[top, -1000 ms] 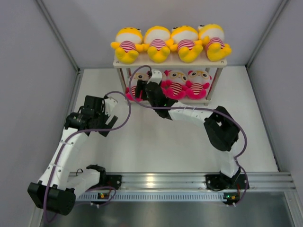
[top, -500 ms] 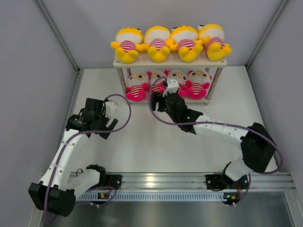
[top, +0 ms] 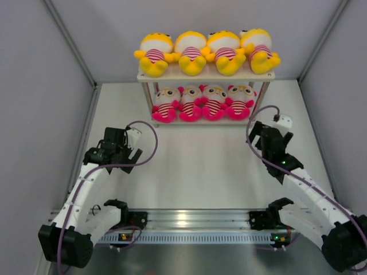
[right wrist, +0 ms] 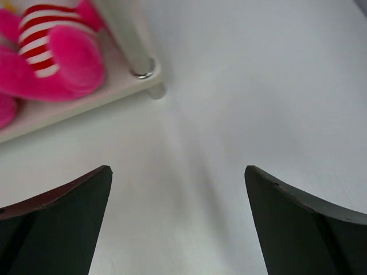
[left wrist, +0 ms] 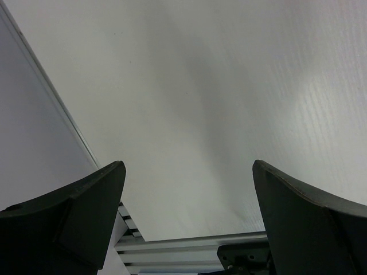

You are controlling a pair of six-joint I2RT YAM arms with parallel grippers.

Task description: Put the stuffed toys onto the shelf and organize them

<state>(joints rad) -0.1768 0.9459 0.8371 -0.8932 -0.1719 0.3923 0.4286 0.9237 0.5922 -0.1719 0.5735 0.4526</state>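
1. The left pincer (top: 121,154) is released. In its wrist view the two dark fingers (left wrist: 86,200) stand wide apart with only bare white surface (left wrist: 200,86) between them.
2. It hangs over the surface toward 9 o'clock in the top view, touching nothing, and is tipped so its camera looks toward the metal rail (left wrist: 189,243) at the near edge.
3. The left arm rises from its base at 7 o'clock, bends at a low elbow and leans up toward 12 o'clock. A purple cable (top: 150,137) loops off the wrist toward 2 o'clock.
4. The right pincer (top: 261,137) is also released. Its fingers (right wrist: 298,223) are spread wide, with nothing between them.
5. It sits near 3 o'clock on the surface (top: 195,172), at about 5 o'clock from the shelf's right front leg (right wrist: 135,40), apart from it and aimed down toward that corner.
6. The right arm runs from its base on the rail (top: 195,216) out to an elbow at 5 o'clock, then slants up toward 11 o'clock.
7. The shelf (top: 268,74) stands at 12 o'clock by the back wall.
8. Four yellow dolls (top: 190,52) sit in a row on its top board.
9. Four pink dolls (top: 214,102) sit side by side on the lower board (right wrist: 86,103), the rightmost one (right wrist: 51,46) just beside the leg.
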